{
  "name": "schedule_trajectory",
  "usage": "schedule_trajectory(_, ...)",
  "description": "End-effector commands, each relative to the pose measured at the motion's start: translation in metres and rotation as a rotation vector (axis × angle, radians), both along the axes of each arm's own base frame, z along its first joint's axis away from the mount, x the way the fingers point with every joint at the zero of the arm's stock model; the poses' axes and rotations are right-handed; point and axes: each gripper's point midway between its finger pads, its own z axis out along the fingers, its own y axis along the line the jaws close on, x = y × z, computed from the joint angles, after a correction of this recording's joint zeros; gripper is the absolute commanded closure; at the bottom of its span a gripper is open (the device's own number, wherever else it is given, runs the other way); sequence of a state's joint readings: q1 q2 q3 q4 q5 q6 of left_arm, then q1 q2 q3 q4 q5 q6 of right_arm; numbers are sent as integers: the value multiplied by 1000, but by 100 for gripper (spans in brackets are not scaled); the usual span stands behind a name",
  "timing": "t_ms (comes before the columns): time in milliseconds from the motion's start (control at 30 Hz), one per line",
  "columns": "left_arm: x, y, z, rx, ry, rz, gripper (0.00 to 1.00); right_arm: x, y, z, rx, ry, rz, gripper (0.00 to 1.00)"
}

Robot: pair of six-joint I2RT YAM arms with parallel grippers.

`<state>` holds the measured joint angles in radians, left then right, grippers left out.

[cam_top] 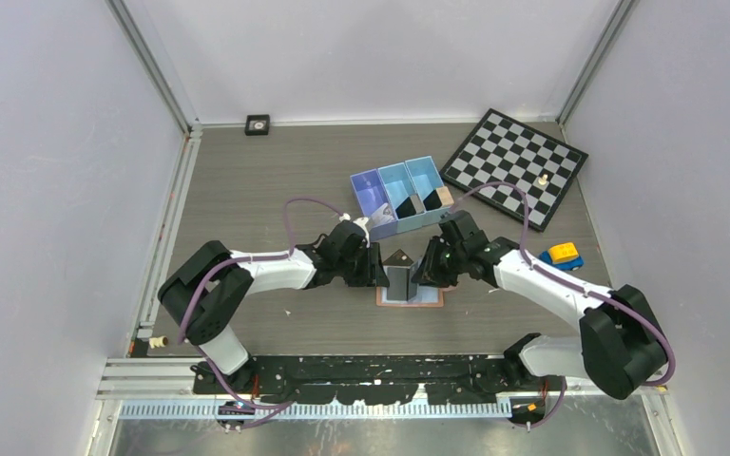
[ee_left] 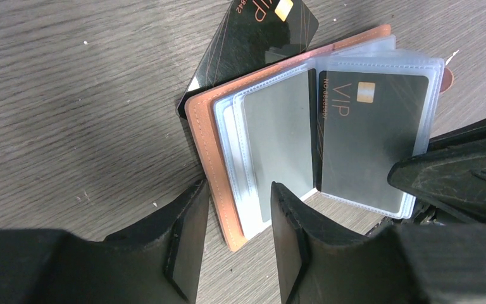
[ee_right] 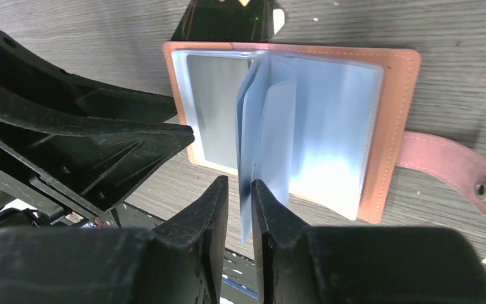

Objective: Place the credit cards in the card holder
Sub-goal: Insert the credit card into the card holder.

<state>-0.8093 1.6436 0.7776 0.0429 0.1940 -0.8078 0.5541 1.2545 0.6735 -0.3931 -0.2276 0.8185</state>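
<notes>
The left pincer (ee_left: 239, 193), jaws apart, straddles the near edge of the open card holder (ee_left: 204, 133) on the desk (ee_left: 69, 95); the right pincer (ee_right: 240, 185) has its jaws parted around one clear sleeve (ee_right: 272, 126). Only the left wrist view shows a black credit card (ee_left: 367, 139) inside a sleeve. Beyond, a second card (ee_left: 259, 35) pokes from under the holder.

A grey desk (cam_top: 247, 190) carries a blue three-compartment bin (cam_top: 416, 220) at 12 o'clock, holding a tan block (cam_top: 445, 197). A checkerboard (cam_top: 504, 157) with a pale piece (cam_top: 542, 179) lies at 1 o'clock, and a yellow-and-blue toy (cam_top: 562, 255) at 3 o'clock.
</notes>
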Motion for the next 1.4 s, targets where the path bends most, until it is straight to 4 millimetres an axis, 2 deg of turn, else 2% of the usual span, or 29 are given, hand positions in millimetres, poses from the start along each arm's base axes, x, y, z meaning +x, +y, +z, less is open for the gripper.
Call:
schedule_trajectory(0,4,0,5,-9,-22,13,56,12,14,14,-5,-58,12,74)
schedule_trajectory(267,4,13,8,9,-47,31,50,15,25,13,-43,-72,28,64)
schedule_trajectory(500,3,43,18,43,-90,78,44,23,-3,12,-178,-108,-57,53)
schedule_trajectory(667,2,62,22,66,-97,101,41,25,2,14,-154,-120,-48,51)
schedule_trajectory(767,3,69,25,67,-104,113,40,23,13,15,-102,-108,-24,51)
schedule_trajectory(967,5,72,25,55,-97,123,40,25,22,21,-66,-117,-1,51)
schedule_trajectory(1200,8,71,27,37,-92,120,40,23,46,18,-24,-111,55,51)
schedule_trajectory(1367,8,72,29,32,-93,125,40,27,42,9,-81,-100,33,51)
